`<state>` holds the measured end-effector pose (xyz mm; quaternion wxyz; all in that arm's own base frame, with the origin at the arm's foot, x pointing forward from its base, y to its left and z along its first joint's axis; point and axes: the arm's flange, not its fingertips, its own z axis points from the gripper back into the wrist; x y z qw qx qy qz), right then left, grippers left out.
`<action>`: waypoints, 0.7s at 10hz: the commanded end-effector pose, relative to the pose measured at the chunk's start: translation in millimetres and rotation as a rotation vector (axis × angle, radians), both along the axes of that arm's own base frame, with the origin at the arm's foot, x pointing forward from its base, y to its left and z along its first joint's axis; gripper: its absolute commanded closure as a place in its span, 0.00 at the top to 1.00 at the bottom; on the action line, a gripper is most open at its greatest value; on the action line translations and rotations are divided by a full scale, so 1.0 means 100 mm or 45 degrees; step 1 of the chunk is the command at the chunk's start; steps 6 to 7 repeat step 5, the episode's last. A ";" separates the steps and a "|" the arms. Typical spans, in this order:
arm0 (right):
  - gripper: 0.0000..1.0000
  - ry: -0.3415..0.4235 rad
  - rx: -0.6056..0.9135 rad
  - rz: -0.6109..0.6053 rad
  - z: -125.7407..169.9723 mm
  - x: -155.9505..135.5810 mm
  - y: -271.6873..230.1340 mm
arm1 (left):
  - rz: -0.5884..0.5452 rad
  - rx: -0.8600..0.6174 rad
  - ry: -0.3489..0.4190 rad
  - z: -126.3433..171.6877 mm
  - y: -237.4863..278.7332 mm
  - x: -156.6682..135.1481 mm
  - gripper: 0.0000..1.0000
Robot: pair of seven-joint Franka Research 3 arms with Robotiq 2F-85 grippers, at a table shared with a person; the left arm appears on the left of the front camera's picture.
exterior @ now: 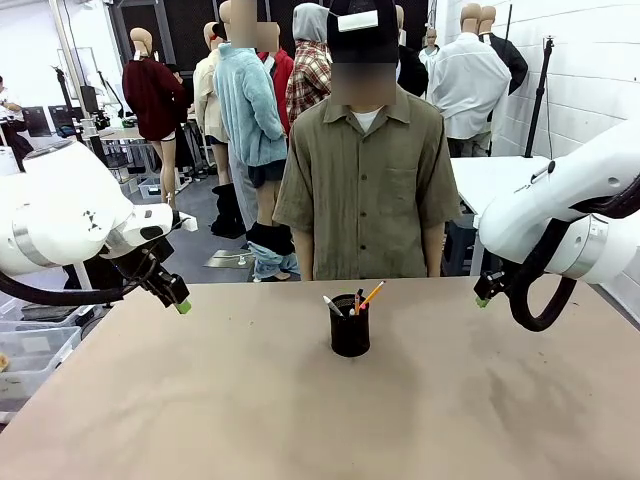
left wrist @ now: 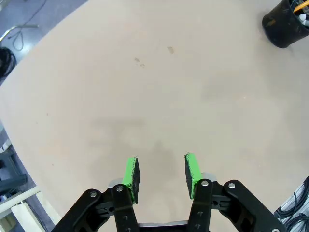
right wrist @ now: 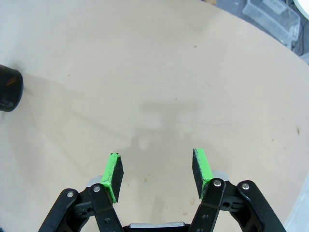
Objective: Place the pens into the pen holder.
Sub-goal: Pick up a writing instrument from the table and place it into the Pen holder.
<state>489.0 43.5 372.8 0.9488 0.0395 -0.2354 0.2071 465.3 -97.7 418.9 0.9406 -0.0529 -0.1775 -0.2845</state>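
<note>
The black mesh pen holder (exterior: pixel 350 325) stands upright at the table's middle, towards the far edge. Inside it stand the yellow-orange pencil (exterior: pixel 372 294), the whitish dark-tipped pen (exterior: pixel 332 305) and a dark pen (exterior: pixel 356 303). My left gripper (exterior: pixel 183 306) hangs above the table's far left, open with nothing between its green pads (left wrist: pixel 131 173); the left wrist view catches the holder (left wrist: pixel 287 25) at its top right corner. At the far right my right gripper (exterior: pixel 482 299) hovers above the table, open and empty in the right wrist view (right wrist: pixel 157 170), where the holder (right wrist: pixel 9 88) sits at the left edge.
A person in an olive shirt (exterior: pixel 365 185) stands at the far side right behind the holder. Clear plastic bins (exterior: pixel 30 355) sit beside the table's left edge. The tan tabletop (exterior: pixel 320 420) stretches bare in front of the holder.
</note>
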 end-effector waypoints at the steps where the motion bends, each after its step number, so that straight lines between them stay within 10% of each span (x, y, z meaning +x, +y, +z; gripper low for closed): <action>1: 0.73 -0.006 0.022 0.014 -0.02 -0.01 -0.02 | -0.063 -0.028 -0.009 -0.03 0.01 0.02 0.52; 7: 0.73 -0.006 0.022 0.014 -0.02 -0.01 -0.02 | -0.063 -0.028 -0.009 -0.03 0.01 0.02 0.52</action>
